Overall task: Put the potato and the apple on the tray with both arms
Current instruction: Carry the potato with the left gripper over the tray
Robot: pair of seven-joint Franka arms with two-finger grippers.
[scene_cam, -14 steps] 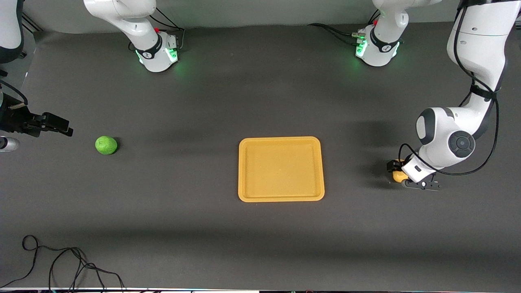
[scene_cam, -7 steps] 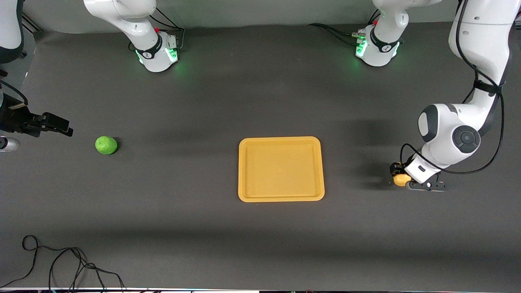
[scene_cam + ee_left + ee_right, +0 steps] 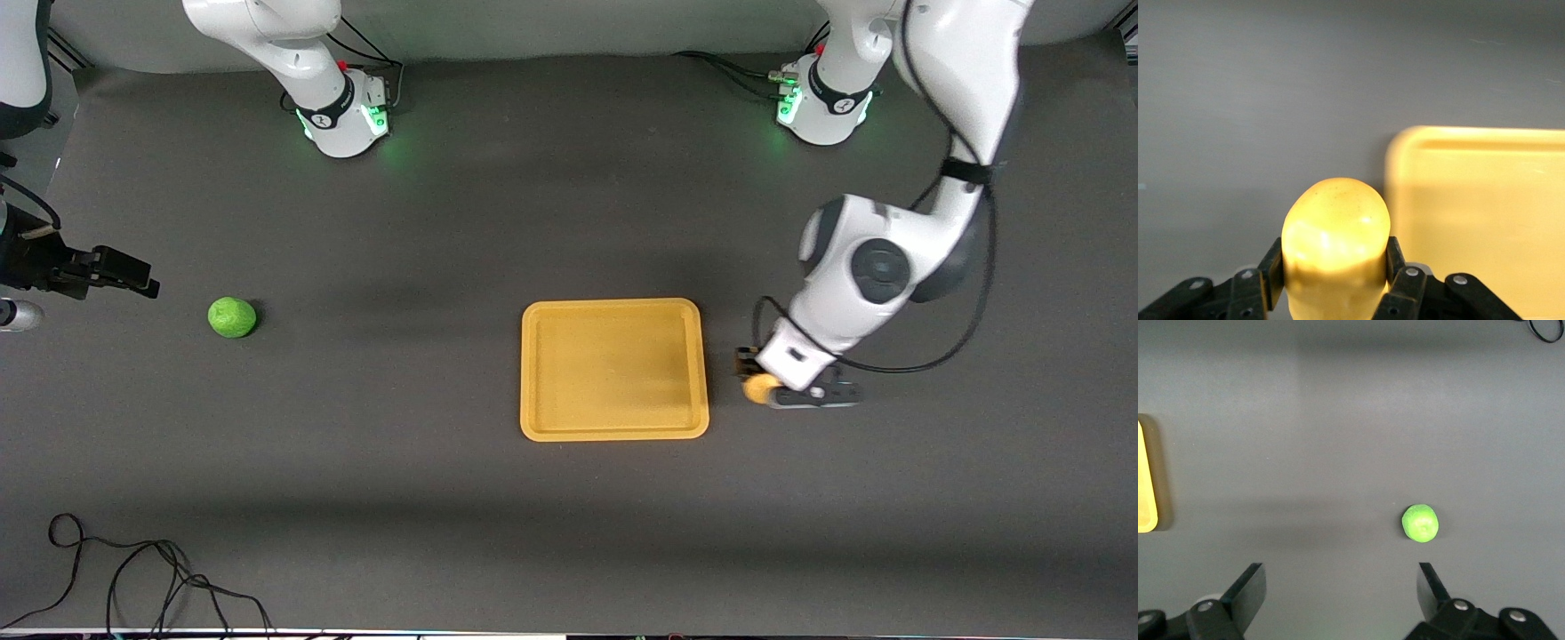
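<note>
potato (image 3: 1336, 230): showing glossy yellow-orange
apple (image 3: 232, 317): showing bright green
tray (image 3: 613, 427): looking plain yellow-orange
table (image 3: 444, 516): lying dark grey
left gripper (image 3: 756, 378): showing black
right gripper (image 3: 1341, 593): showing black
cable (image 3: 133, 578): lying black

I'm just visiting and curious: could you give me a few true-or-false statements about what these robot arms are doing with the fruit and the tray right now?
1. The left gripper holds the potato. True.
2. The potato lies on the tray. False: it is held beside the tray's rim.
3. The apple sits on the table. True.
4. The right gripper grips the apple. False: it is open and apart from it.
</note>
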